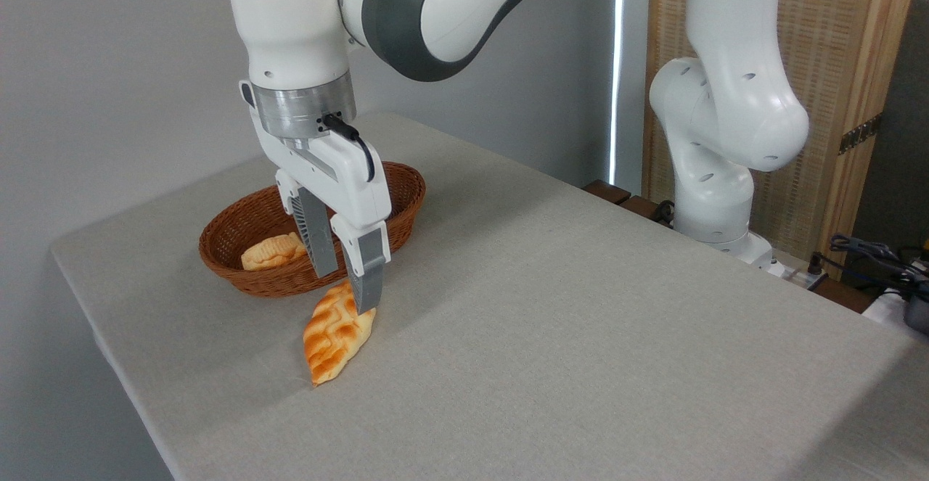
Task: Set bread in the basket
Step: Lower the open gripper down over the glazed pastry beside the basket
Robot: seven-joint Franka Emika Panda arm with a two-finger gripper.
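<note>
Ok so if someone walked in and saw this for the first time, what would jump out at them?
Probably the big white arm dropping in from the top, its tool hovering open above the glossy orange-brown bread, which lies on the grey table. Right behind sits a reddish-brown wicker basket with a paler bread piece already inside.

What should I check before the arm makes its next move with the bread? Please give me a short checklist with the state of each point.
1. Claw is at the bread: not yet, its fingers are still above it.
2. Claw is closed on the bread: not yet, the fingers are open.
3. Bread is lifted off the table: not yet, it lies on the cloth.
4. Basket has room: ok, only one pale bread piece lies inside.
5. Way to the basket is free: ok, it is just behind the bread.
</note>
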